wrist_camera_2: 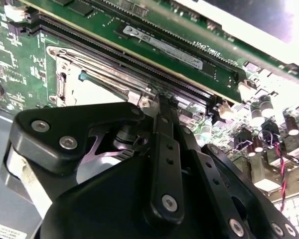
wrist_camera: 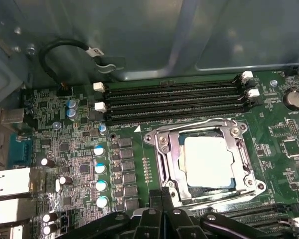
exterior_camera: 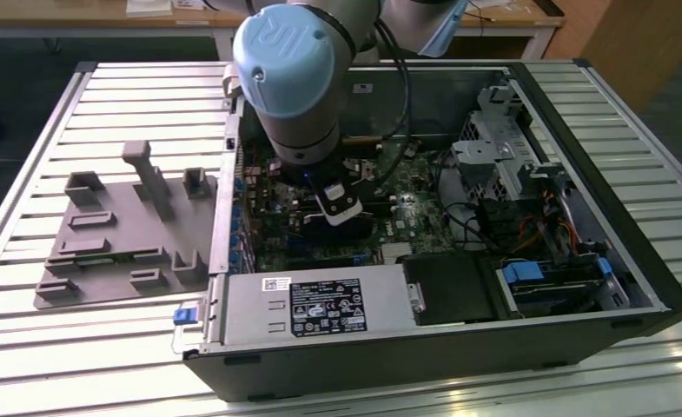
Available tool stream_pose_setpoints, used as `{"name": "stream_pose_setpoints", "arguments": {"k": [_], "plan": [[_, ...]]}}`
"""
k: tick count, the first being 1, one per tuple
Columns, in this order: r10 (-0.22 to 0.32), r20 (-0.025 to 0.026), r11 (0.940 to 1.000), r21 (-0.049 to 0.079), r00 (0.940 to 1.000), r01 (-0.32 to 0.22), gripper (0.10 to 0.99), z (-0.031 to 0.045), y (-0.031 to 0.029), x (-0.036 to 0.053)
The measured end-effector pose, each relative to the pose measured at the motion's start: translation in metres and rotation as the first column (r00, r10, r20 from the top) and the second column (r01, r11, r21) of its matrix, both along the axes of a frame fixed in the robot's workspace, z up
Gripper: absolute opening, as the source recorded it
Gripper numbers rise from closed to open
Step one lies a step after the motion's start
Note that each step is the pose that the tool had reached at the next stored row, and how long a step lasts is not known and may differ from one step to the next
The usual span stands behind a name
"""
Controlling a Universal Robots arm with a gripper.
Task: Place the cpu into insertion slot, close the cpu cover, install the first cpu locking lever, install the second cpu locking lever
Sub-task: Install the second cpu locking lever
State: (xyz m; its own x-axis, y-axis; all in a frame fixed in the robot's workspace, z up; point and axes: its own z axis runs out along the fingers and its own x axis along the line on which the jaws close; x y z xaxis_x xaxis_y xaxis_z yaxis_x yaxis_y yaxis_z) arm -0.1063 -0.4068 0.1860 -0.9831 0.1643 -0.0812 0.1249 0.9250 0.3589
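An open computer case [exterior_camera: 433,287] lies on its side on a slatted metal table [exterior_camera: 39,130], with a grey moulded fixture tray [exterior_camera: 121,234] beside it toward the exterior view's left. The arm [exterior_camera: 294,78] reaches down into the case from above, and its bulk hides part of the green motherboard [exterior_camera: 405,204] in the exterior view; a power supply box [exterior_camera: 312,308] and drive bays [exterior_camera: 514,165] crowd the board's edges. In the first wrist view the cpu [wrist_camera: 208,160] lies flat in the insertion slot [wrist_camera: 175,167], its pale silver top facing up and its edges square with the socket. The cpu cover [wrist_camera: 205,128] lies down around it as a silver frame, with the chip showing through the cut-out. Four long black memory slots [wrist_camera: 174,102] run parallel just beyond the socket, their long axis along one socket edge, and a row of blue-topped capacitors [wrist_camera: 99,169] stands beside it. The gripper [wrist_camera: 162,199] hangs just beside the socket's near edge; its fingers [wrist_camera_2: 164,129] are drawn together into a narrow line and hold nothing visible. In the second wrist view the black linkage blocks much of the socket.
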Motion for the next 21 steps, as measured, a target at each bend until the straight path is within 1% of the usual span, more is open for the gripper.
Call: {"name": "stream_pose_setpoints", "arguments": {"k": [3,5,11,18,21], "plan": [[0.000,-0.0001,1.0000,-0.010,1.0000,0.000,0.106,0.0000,0.0000,-0.0002],[0.000,-0.0002,0.9999,-0.014,1.0000,0.000,0.106,0.0001,0.0000,-0.0002],[0.000,0.0015,0.9999,-0.014,1.0000,0.000,0.106,0.0030,0.0014,-0.0003],[0.000,0.0023,0.9999,-0.013,1.0000,0.000,0.106,0.0028,0.0088,-0.0002],[0.000,0.0018,0.9999,-0.014,1.0000,0.000,0.106,0.0030,0.0091,-0.0003]]}}
